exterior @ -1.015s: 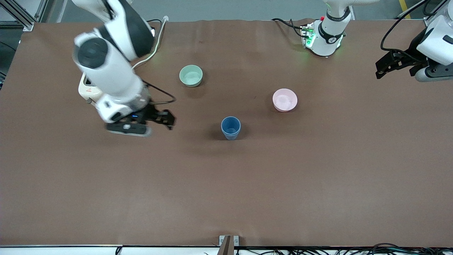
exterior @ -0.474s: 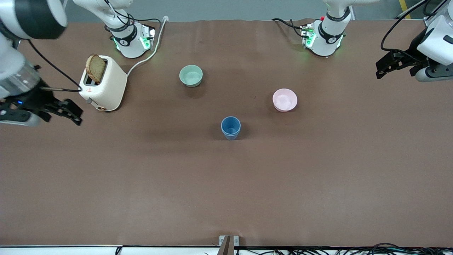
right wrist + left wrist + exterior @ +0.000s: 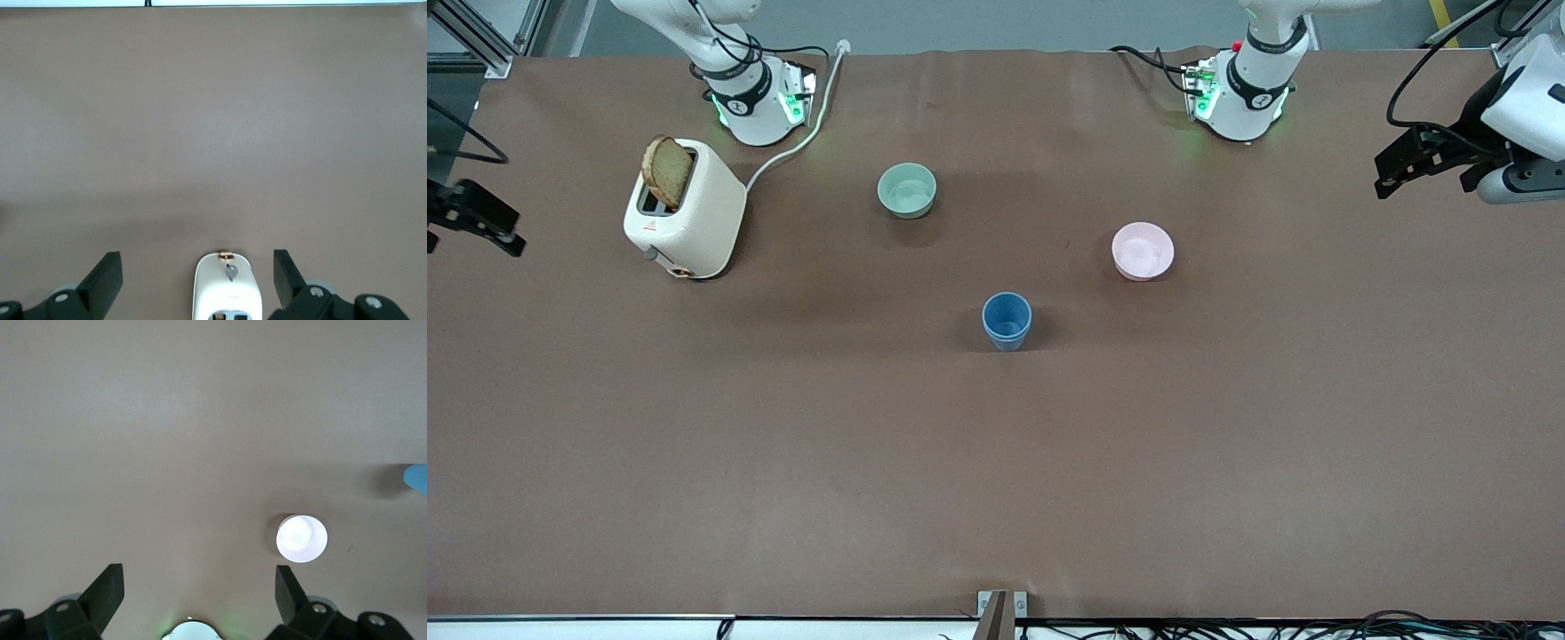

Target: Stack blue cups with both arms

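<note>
Bearing no readable writing, the blue cups [image 3: 1007, 321] sit nested on the counter [image 3: 996, 462]; left gripper [image 3: 1405, 164] and right gripper [image 3: 471, 218] hover at its ends, jaws wide, empty.

No words, brands or numbers can be read anywhere. The only sign is a small red triangular mark low on the toaster's [image 3: 685, 222] end face, its lettering too small to make out.

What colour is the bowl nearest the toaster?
Pale green bowl, clearest in the front view.
</note>
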`<state>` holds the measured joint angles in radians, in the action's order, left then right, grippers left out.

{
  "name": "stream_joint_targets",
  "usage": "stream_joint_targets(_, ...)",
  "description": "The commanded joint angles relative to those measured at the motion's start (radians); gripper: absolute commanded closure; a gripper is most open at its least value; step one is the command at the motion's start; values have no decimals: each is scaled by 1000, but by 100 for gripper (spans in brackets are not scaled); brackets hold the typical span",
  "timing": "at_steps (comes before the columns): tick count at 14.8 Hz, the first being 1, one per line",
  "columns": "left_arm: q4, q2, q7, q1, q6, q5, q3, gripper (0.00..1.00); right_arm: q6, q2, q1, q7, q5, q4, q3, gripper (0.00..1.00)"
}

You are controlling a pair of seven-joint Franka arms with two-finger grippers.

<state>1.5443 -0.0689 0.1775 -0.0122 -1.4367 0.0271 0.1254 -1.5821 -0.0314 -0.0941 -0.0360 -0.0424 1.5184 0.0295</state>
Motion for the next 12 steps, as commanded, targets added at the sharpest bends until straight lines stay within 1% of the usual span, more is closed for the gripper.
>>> stream_joint_targets(1, -26, 11, -13, -2, 4, -6, -4, 0, 129, -2, -6, -15, 16, -55, -16, 0)
stream_joint_targets(4, -36, 12, -12, -2, 4, -6, -4, 0, 195, -2, 10, -21, 19, -57, -63, 0)
stream_joint_targets(8, -38, 12, -13, 1, 4, -6, -6, 0, 189, -1, 19, -47, 21, -47, -77, 0)
stream_joint_targets(9, -38, 11, -13, 1, 7, -6, -9, 0, 179, 2, 23, -48, 30, -47, -91, 0)
stream_joint_targets(11, -36, 12, -13, 1, 9, -6, -9, 0, 160, 8, 34, -51, 91, -43, -140, 0)
stream_joint_targets(12, -35, 12, -15, 0, 9, -6, -7, 0, 157, 8, 39, -51, 94, -41, -144, 0)
